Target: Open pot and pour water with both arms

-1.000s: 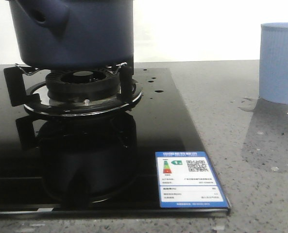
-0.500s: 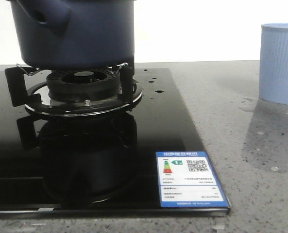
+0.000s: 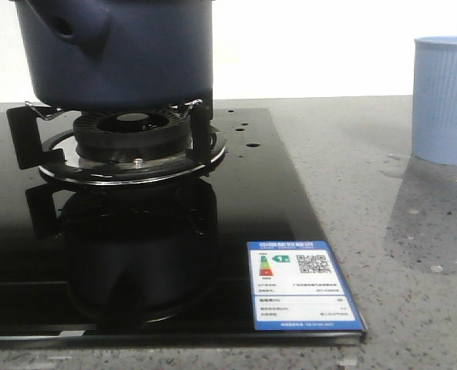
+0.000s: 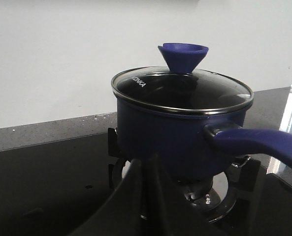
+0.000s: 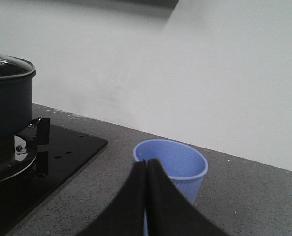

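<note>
The dark navy pot [image 3: 120, 54] stands on the burner at the far left. In the left wrist view the pot [image 4: 175, 132] wears a glass lid [image 4: 185, 88] with a blue cone knob [image 4: 183, 55], and its long handle [image 4: 259, 142] sticks out sideways. My left gripper [image 4: 146, 162] is shut and empty, close in front of the pot's wall. My right gripper [image 5: 146, 163] is also shut and empty, just in front of the light blue cup [image 5: 178, 160]. Water shows as a thin puddle [image 3: 395, 163] beside the cup [image 3: 444, 100]. Neither gripper appears in the front view.
A black glass hob [image 3: 136, 231] with a round burner [image 3: 132, 135] and metal pot supports fills the left half. An energy label [image 3: 301, 285] is stuck at its front right corner. Small droplets [image 3: 251, 144] dot the glass. Grey speckled counter [image 3: 351, 193] lies between hob and cup.
</note>
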Robot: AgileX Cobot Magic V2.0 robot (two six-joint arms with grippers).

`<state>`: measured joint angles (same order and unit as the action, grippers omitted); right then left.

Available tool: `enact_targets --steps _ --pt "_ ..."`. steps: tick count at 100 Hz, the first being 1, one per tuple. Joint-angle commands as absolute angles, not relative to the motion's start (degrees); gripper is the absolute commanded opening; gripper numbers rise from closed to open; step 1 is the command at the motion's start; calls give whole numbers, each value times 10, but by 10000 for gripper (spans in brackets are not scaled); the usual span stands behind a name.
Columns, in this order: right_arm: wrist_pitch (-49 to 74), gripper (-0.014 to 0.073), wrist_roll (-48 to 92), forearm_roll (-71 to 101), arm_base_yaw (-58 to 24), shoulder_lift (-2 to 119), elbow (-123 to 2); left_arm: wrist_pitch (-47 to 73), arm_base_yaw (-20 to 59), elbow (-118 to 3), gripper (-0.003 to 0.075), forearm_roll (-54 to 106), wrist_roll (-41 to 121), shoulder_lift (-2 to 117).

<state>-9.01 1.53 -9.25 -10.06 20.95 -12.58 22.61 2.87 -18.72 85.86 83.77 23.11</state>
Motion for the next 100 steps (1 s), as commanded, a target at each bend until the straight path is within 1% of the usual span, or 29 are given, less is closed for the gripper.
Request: enact_targets --steps 1,46,59,66,73,80,92,100 --pt "-137 -66 14 -90 -101 213 -142 223 26 -202 -19 882 833 234" --pt "-137 -66 14 -90 -101 213 -142 223 26 -202 -19 879 833 234" --pt "-137 -66 14 -90 -101 213 -142 160 27 -199 -19 869 835 221" --pt "-137 -66 14 -90 -101 213 -142 153 27 -200 -19 839 835 209" --pt "-137 -66 14 -90 -101 213 -142 153 27 -200 -19 763 817 194" --pt "-137 -66 14 -90 -101 213 -142 140 27 -199 -19 633 708 182" --pt "-137 -66 14 -90 -101 213 -142 127 27 -184 -19 313 336 168" --pt "-137 -66 14 -90 -101 213 -142 119 27 -159 -19 146 155 156"
